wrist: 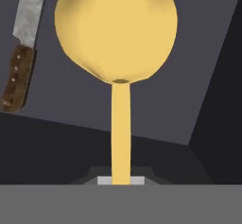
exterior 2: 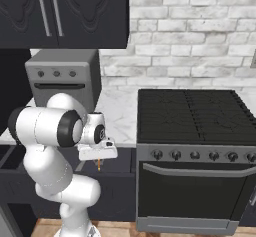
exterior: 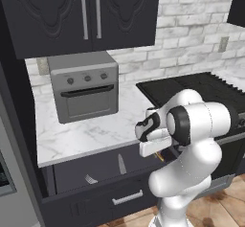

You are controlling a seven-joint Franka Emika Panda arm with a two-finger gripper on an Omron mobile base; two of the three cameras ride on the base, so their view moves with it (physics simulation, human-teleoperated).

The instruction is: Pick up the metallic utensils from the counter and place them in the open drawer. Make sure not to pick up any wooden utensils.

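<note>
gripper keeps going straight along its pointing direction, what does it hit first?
Probably the drawer floor: the gripper, shut on a yellow spoon, points into it, so the spoon's head would touch first. The knife lies off to one side.

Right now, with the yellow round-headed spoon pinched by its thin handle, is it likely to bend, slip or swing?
Probably stiff: the yellow round-headed spoon runs straight from the gripper without sag. It may pivot, since the broad bowl sits far from the narrow hold. Released, it would likely rock on its rounded bowl in the dark drawer.
</note>
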